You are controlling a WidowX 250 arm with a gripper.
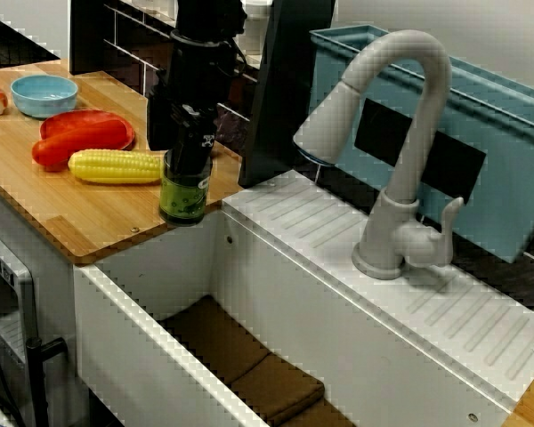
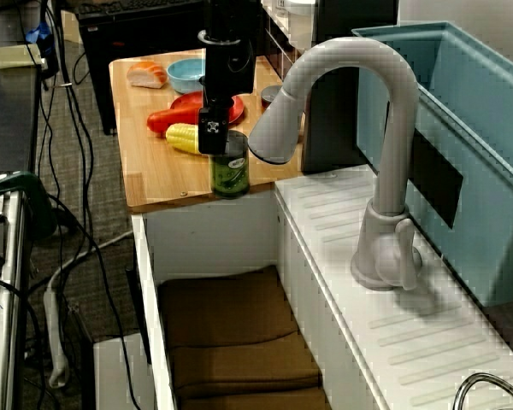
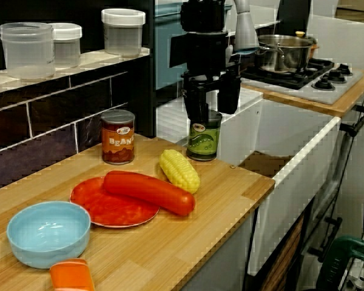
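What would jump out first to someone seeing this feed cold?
The black claw poised at the top of a green can, which stands near the corner of the wooden counter beside the sink. Beside it lie a yellow corn cob and a long red vegetable on a red plate.

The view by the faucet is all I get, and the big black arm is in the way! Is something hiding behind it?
Observer: Yes. The view along the counter shows a red beans can standing further back, apart from the green can.
Operator: Are the fingers grabbing the green one?
Observer: The fingers come down on either side of its top. I cannot tell whether they squeeze it.
Operator: What's far off, past everything?
Observer: A stove with a steel pot on it.
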